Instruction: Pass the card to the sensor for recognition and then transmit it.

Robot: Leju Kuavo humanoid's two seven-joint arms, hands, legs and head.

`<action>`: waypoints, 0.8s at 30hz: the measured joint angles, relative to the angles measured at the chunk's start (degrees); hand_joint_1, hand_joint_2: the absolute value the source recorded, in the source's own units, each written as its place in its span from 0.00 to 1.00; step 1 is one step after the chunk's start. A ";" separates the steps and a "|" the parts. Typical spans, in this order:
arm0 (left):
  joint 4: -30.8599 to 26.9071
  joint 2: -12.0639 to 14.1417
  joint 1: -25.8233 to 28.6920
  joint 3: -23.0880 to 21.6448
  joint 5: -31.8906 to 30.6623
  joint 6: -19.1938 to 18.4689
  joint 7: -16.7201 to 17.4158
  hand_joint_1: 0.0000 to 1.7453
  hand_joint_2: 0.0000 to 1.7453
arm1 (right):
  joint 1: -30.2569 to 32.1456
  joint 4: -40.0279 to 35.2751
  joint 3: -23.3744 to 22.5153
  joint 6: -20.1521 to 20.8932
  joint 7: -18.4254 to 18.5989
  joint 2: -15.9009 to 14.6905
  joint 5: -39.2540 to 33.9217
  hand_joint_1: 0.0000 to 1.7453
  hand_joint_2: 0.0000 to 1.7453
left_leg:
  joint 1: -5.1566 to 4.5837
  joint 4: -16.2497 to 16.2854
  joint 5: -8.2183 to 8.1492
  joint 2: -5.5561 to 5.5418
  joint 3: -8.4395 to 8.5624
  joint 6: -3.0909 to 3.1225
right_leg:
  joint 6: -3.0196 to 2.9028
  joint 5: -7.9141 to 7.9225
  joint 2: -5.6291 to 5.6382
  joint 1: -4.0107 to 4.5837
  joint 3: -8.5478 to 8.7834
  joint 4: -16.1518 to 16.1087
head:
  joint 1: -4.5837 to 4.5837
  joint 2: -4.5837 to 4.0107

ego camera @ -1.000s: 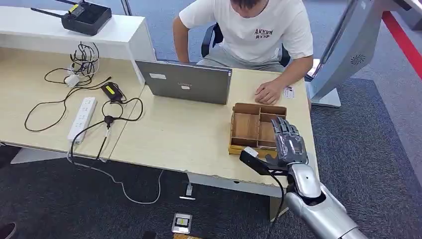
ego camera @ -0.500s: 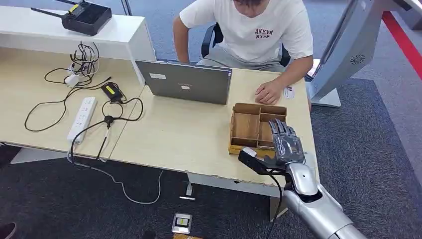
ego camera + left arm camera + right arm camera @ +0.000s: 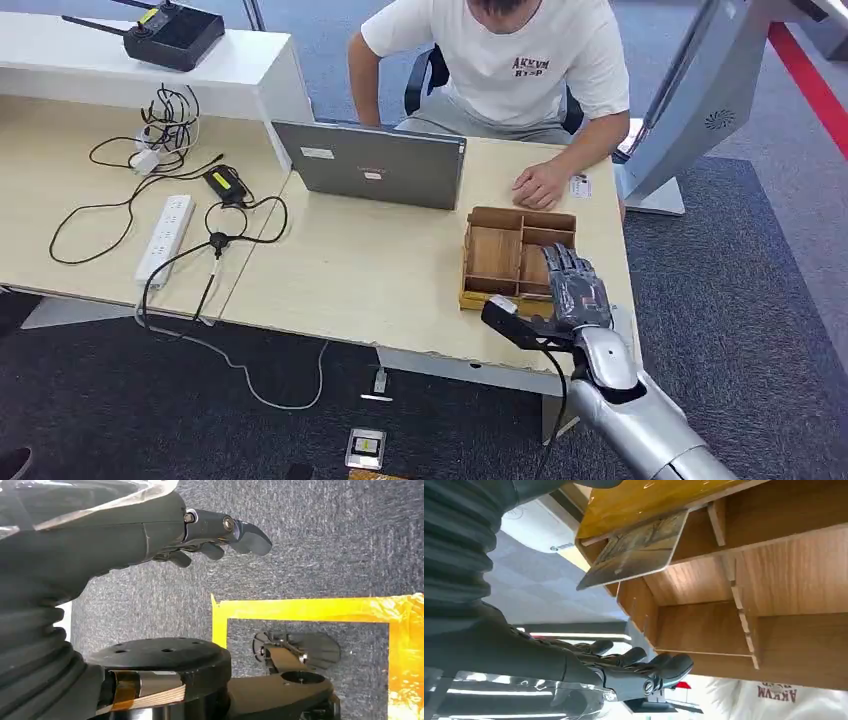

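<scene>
Right hand [image 3: 574, 290] – open, empty – over slatted wooden tray [image 3: 497, 252]; glossy card [image 3: 636, 550] apparently inside.

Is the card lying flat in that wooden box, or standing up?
Standing tilted. The card leans on edge against the wooden box wall, as the right wrist view shows.

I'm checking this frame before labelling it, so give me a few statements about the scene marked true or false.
1. The right robot hand is over the wooden divided tray. True.
2. A card leans in one of the tray's compartments. True.
3. The right robot hand grips the card. False: its fingers are apart from the card and hold nothing.
4. The laptop lies shut flat on the table. False: it stands open, its lid toward the robot.
5. The person's hand rests on the table beyond the tray. True.
6. The left robot hand holds a card. False: it hangs empty above the carpet.
</scene>
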 joint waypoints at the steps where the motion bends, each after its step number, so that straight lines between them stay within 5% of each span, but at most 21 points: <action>1: 0.00 0.02 0.00 0.00 0.00 0.02 0.00 0.00 1.00 | -0.07 0.20 0.00 0.00 0.13 0.00 -0.09 0.00 1.00 | 0.00 0.00 0.00 0.00 0.00 0.00 | 0.00 0.00 0.00 0.00 0.00 0.00 | -0.02 0.00; 24: -0.17 0.04 0.04 0.00 0.87 0.07 -0.20 0.00 1.00 | -0.54 1.75 0.00 -0.42 0.66 -0.13 -0.92 0.00 1.00 | 0.00 0.00 0.00 0.00 0.00 0.00 | 0.00 0.00 0.00 0.00 0.00 0.00 | 0.00 0.00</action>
